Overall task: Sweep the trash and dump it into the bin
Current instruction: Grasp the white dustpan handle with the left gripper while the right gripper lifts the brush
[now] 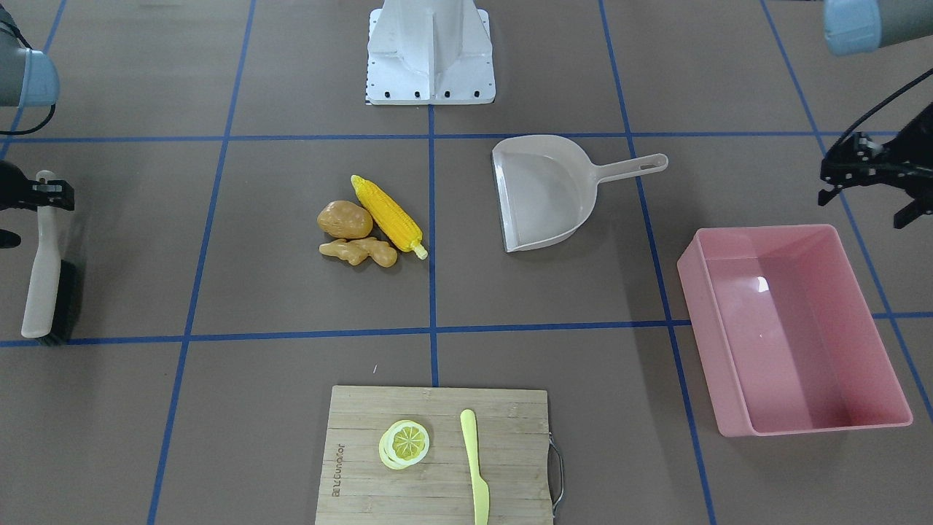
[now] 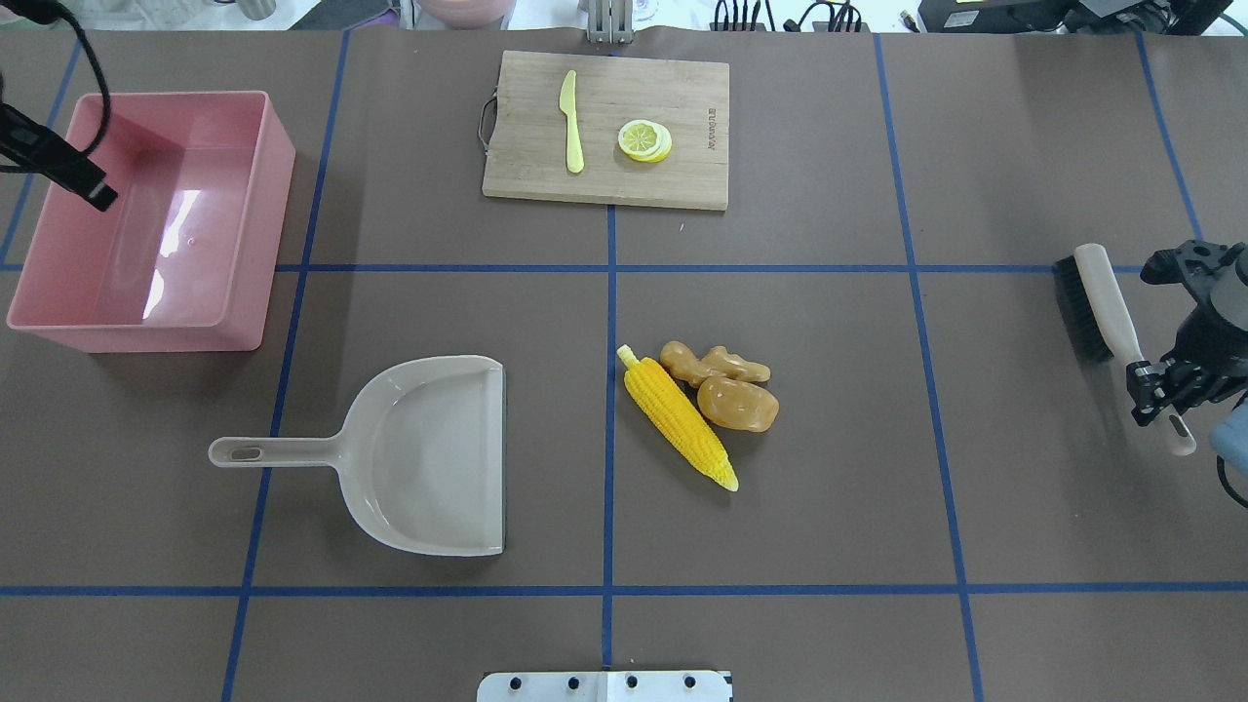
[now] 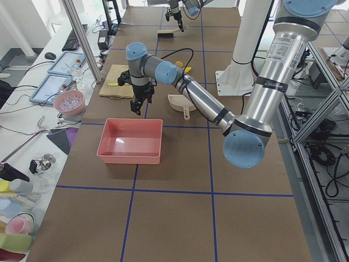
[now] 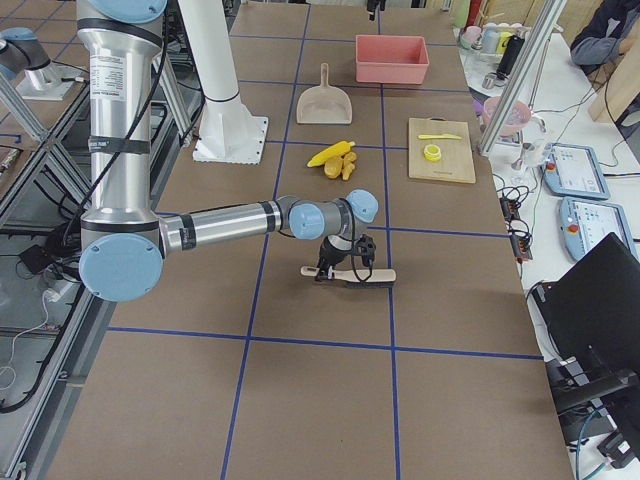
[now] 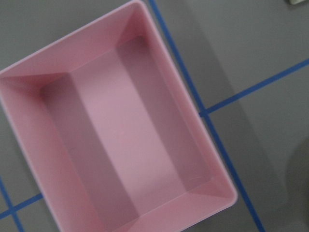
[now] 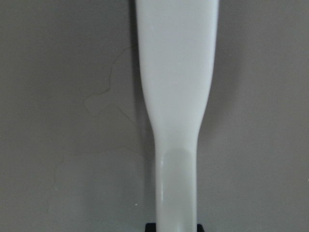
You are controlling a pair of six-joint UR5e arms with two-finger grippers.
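Note:
The trash lies together near the table's middle: a yellow corn cob (image 1: 388,216) (image 2: 680,417), a brown potato (image 1: 344,219) (image 2: 738,404) and a tan ginger root (image 1: 361,251) (image 2: 714,366). The pink bin (image 1: 703,306) (image 2: 278,185) (image 5: 120,125) stands with nothing in it on the robot's far left. My left gripper (image 1: 867,208) (image 3: 139,103) hovers open over the bin's edge, holding nothing. My right gripper (image 1: 45,195) (image 2: 1160,400) is closing on the white handle of a brush (image 2: 1107,297) (image 6: 176,72) that lies on the table at the far right.
A beige dustpan (image 1: 543,193) (image 2: 429,458) lies between the bin and the trash, its mouth facing the trash. A wooden cutting board (image 1: 510,437) (image 2: 682,127) with a lemon slice and a plastic knife sits at the far edge. The robot's base (image 1: 430,55) is at the near edge.

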